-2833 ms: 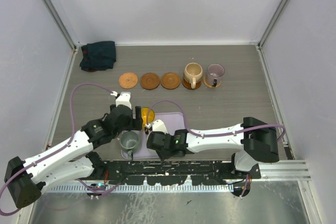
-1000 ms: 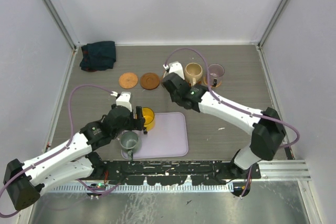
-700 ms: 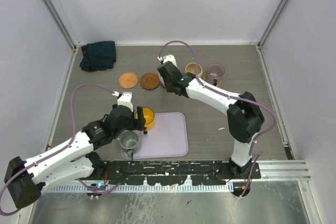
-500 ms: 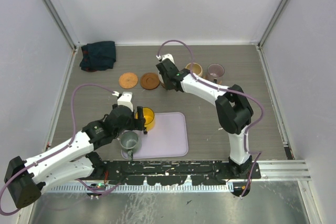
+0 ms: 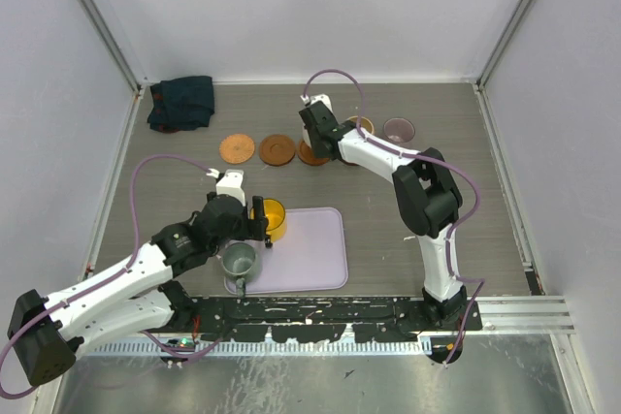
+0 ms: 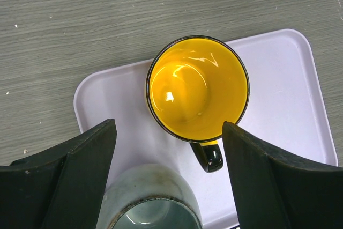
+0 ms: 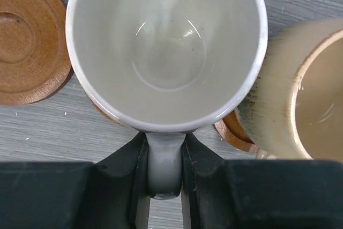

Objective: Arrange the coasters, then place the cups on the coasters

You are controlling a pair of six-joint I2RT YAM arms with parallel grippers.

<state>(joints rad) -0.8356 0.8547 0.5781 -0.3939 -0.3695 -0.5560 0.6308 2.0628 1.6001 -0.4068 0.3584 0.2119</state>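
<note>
Wrist view: right pincer (image 7: 165, 164) clamps white cup (image 7: 166, 46) (hidden overhead).

— What encloses the scene?
— Pale, plain panels: a far wall (image 5: 310, 7), a left wall (image 5: 49, 143) and a right wall (image 5: 572, 123). Aluminium posts (image 5: 97, 16) slant up from the two far corners.
— And underfoot?
— A grey wood-grain table (image 5: 437, 191), evenly lit, with only soft shadows. A dark teal cloth (image 5: 181, 102) lies crumpled in its far left corner. A brushed metal sheet (image 5: 320, 385) runs along the near edge.
</note>
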